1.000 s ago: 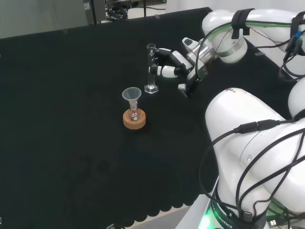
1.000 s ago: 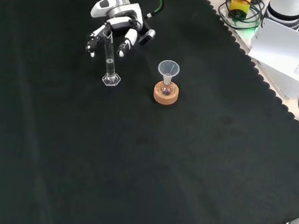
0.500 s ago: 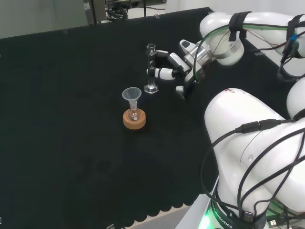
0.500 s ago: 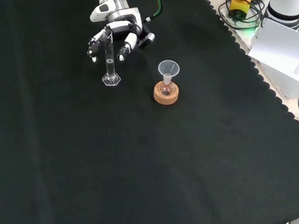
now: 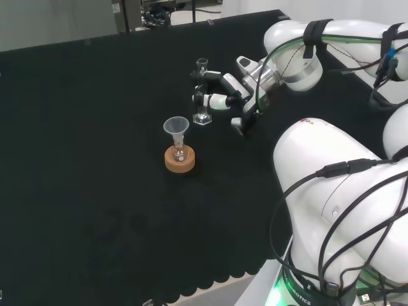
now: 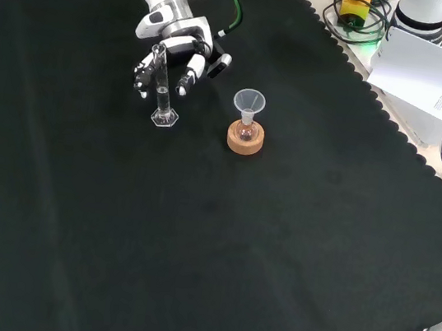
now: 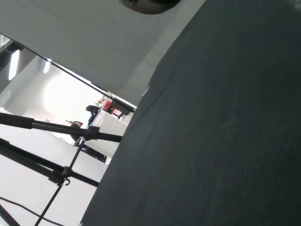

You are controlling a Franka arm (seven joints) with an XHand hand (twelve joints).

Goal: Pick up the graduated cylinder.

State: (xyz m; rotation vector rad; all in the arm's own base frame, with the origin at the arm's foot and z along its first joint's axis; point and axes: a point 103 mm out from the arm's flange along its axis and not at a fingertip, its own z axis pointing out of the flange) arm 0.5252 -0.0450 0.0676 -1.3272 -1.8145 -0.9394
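Since a second ago, your black and white hand [image 5: 231, 89] has slid in closer to the tall clear glass graduated cylinder [image 5: 202, 91], and its fingers [image 6: 187, 67] now bracket the tube on both sides in the front view. They look partly curled around it, but you cannot yet tell whether they touch the glass, so treat the grasp as not closed.

You have the approach done; closing and lifting remain. The cylinder stands upright on its hexagonal foot on the black cloth counter [image 6: 194, 236], between the fingers and just ahead of the palm.

Beside the hand, nearer the arm's base in the head view, sits a clear plastic funnel [image 5: 176, 127] in a small glass flask on a round cork ring stand [image 5: 180, 159]. It is near but apart from the cylinder. Everything above the hand is open, so a straight rise is probably your cleanest path. The cloth beyond the fingertips is bare, with the counter edges well away from the hand.
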